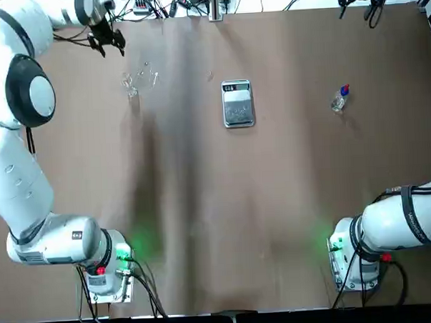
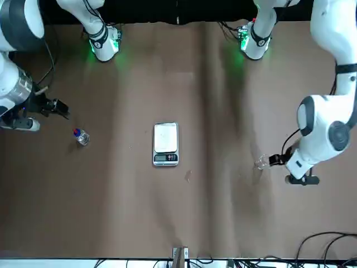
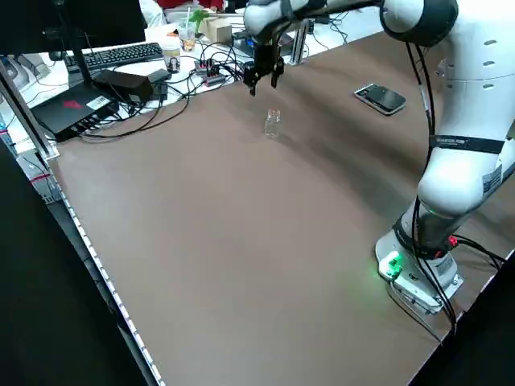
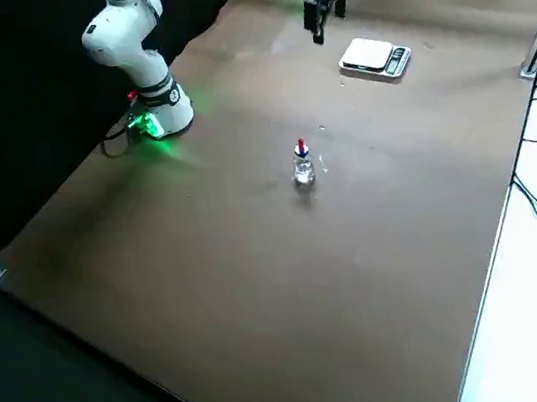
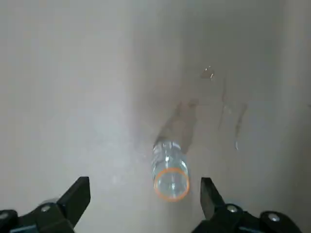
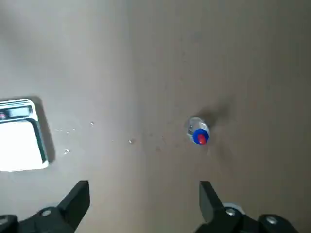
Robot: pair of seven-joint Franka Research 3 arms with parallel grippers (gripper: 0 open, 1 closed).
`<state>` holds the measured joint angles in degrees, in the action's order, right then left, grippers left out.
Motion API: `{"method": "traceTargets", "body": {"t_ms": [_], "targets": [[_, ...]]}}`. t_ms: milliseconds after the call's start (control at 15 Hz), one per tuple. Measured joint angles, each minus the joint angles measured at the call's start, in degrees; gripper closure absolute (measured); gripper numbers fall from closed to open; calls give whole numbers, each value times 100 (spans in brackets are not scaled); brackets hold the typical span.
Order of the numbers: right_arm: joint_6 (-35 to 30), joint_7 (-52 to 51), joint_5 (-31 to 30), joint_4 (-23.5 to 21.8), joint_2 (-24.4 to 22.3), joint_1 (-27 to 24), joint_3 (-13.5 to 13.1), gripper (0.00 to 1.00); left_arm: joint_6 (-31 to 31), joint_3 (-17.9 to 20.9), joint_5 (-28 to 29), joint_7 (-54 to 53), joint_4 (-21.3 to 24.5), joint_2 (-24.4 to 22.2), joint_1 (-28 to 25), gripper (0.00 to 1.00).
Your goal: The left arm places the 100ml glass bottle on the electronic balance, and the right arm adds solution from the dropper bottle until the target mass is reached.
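Top view, electronic balance [image 1: 238, 105]: seen on the brown desk [image 1: 203, 205], its display end turned away from the arms' bases.
Glass bottle [image 1: 132, 88]: stood upright to the left of the balance, uncapped, its orange-rimmed mouth facing up.
Dropper bottle [image 1: 340, 99]: stood upright to the right of the balance, topped with a blue collar and red tip.
Left pincer [image 5: 146, 183]: held open above the desk, left of the balance and farther from the bases, near the glass bottle; nothing is gripped.
Right pincer [image 6: 145, 185]: also held open and empty, right of the balance and farther from the bases, beyond the dropper bottle.
Droplets [image 6: 67, 151]: scattered between balance and dropper bottle.
Wet marks [image 5: 208, 73]: left near the glass bottle.
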<state>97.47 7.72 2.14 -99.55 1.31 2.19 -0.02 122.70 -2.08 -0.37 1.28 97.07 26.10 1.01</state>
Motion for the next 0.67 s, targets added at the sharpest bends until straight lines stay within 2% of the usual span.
{"method": "traceTargets", "body": {"t_ms": [67,200,333,600,667], "targets": [[70,-167,0,-121,5,-104,-5,5,281,-13,0,0,170,65,9,0],[408,-490,0,-509,12,-316,-18,7,504,-65,0,7,417,102,53,0],[905,-635,0,-1153,19,-418,-31,6,519,-89,0,37,645,97,210,0],[999,-636,2,-1365,12,-476,-32,7,540,-85,0,36,814,98,240,1],[999,-642,2,-1374,10,-509,-32,10,541,-83,0,30,823,98,228,6]]}}
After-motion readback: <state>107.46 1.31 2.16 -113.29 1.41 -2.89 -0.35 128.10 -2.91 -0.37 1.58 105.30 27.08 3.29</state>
